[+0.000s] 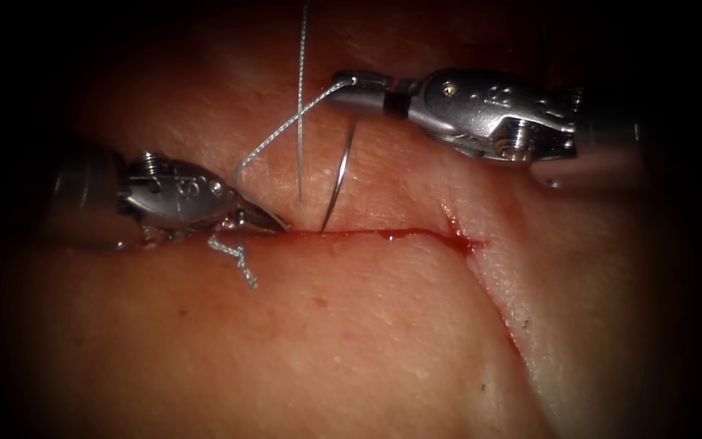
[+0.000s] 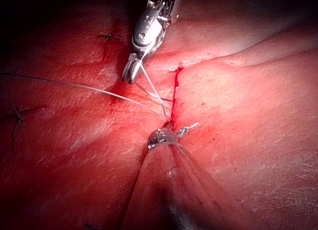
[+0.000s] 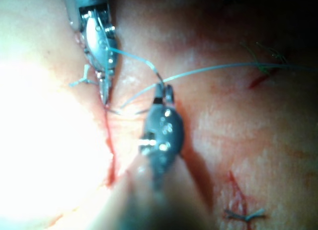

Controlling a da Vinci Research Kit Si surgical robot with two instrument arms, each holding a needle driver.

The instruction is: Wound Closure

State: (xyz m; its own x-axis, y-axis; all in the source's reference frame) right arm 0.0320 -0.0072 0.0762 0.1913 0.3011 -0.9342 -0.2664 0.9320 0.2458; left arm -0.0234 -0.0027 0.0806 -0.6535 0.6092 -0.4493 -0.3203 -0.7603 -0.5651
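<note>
**Needle reaching to the cut line, right pincer clamped on its tail**

The right pincer (image 1: 343, 84) is gripping the needle (image 1: 337, 183) at its thread end, jaws together; the point is sitting right at the cut (image 1: 383, 234) line. Thin, stiff, slick steel wire, I'd say, best held flat across the curve; the thread (image 1: 274, 136) is looping pale, twisted, limp. The left pincer (image 1: 266, 221) is resting at the cut's left end, seemingly closed, hold unclear; a cut end of thread (image 1: 237, 258) is curling below; red fluid (image 1: 457, 240) is glistening on soft, yielding flesh.

Endoscope above-front, near; wrist views close along shafts, perhaps closer; shared: the cut (image 1: 383, 235).
</note>
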